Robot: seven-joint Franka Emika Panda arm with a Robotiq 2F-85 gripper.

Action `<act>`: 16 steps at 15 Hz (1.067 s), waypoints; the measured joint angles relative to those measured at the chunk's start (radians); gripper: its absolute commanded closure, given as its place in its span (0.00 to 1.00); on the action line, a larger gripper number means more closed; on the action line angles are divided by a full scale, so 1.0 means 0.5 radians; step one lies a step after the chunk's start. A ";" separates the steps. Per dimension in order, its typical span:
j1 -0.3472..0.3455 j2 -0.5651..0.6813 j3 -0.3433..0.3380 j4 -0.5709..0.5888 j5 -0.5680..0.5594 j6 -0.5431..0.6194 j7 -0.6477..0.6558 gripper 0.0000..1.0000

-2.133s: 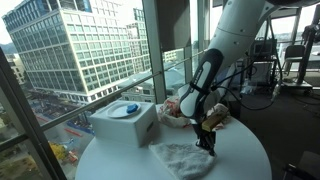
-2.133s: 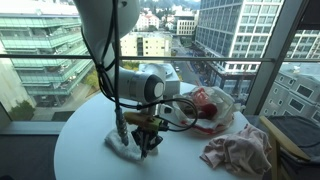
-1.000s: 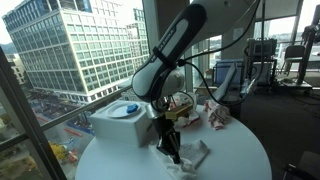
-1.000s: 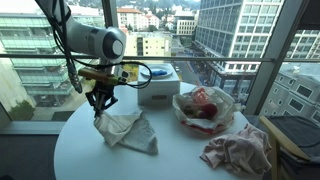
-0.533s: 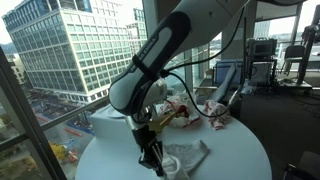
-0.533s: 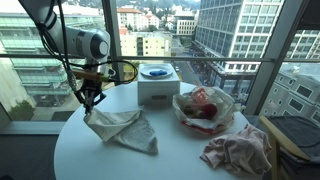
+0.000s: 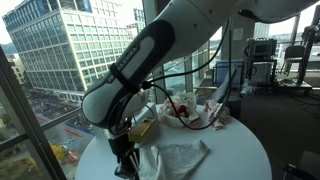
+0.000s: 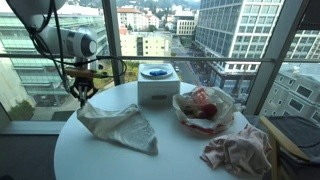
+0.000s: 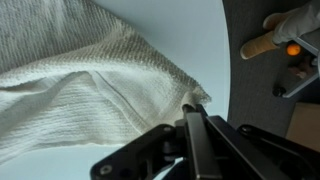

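Note:
A white knitted cloth [image 8: 118, 125] lies spread on the round white table [image 8: 150, 160]; it also shows as a pale heap [image 7: 175, 158] and fills the left of the wrist view [image 9: 80, 90]. My gripper [image 8: 82, 99] is at the table's edge, shut on one corner of the cloth [image 9: 187, 102]. That corner is pinched between the black fingers [image 9: 200, 135] and the cloth trails away from it. In an exterior view the gripper [image 7: 125, 163] hangs under the large arm near the table's front edge.
A white box [image 8: 158, 88] with a white dish [image 8: 156, 71] and a blue object on it stands at the back of the table. Beside it is a clear bag of red and white items [image 8: 203, 106]. A pinkish cloth [image 8: 237, 150] lies near the table edge. Windows surround the table.
The gripper has lifted the cloth corner off the table and carried it toward the table's edge, the cloth trailing from it. The jaws stayed shut on the corner throughout.

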 measured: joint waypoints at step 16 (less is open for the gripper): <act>0.013 0.106 -0.199 0.084 -0.146 0.560 0.169 0.00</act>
